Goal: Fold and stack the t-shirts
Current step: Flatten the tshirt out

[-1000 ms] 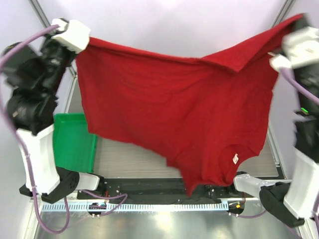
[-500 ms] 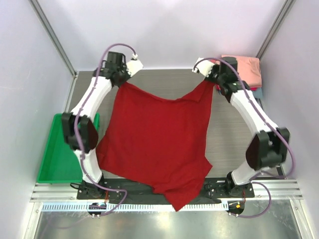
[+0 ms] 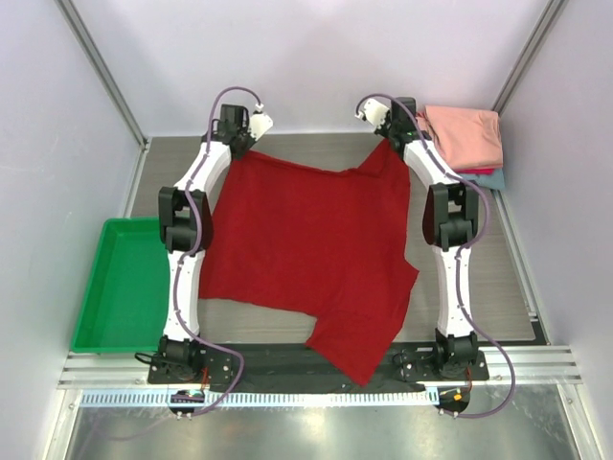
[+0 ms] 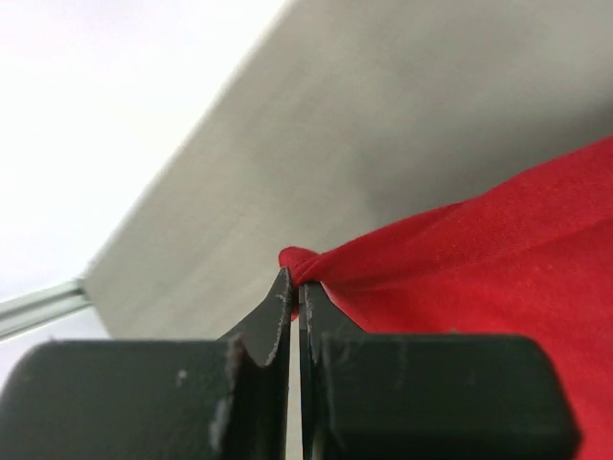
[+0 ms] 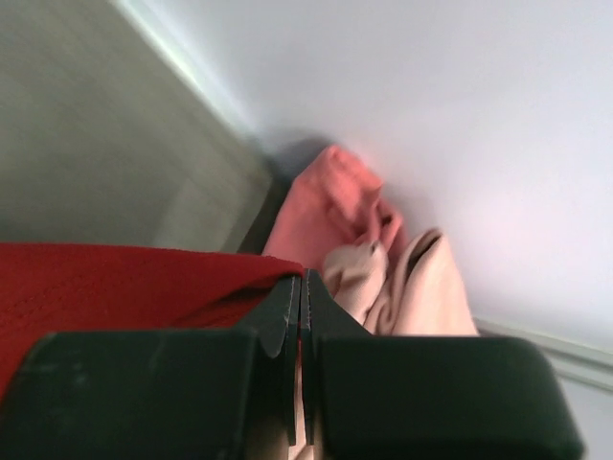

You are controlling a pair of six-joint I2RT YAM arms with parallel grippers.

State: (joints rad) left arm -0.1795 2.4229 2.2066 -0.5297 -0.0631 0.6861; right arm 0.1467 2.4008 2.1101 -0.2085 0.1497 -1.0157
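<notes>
REMOTE CELL: A deep red t-shirt lies spread across the middle of the surface, held at its two far corners by my arms. The left end effector is pinched down to a sliver, with a small fold of red cloth caught at the very tips of its fingers. The right end effector is closed just as tightly on the opposite corner. Between the two grips the far edge dips towards me rather than running straight. The near end of the shirt trails off the surface over the black mounting rail between the arm bases.

As I read it, the shirt is laid out but not squared for folding, and three things could spoil that. Both holds are shallow tip pinches, so any tug to flatten the cloth could pull a corner free. The trailing near end could catch on the rail or the cabling there if I drag the shirt farther away. And the right end effector sits just beside the stack of folded shirts in the far right corner, salmon-pink on top, where a careless swing on release could knock it askew. The green tray, at the left, lies apart from the shirt.
</notes>
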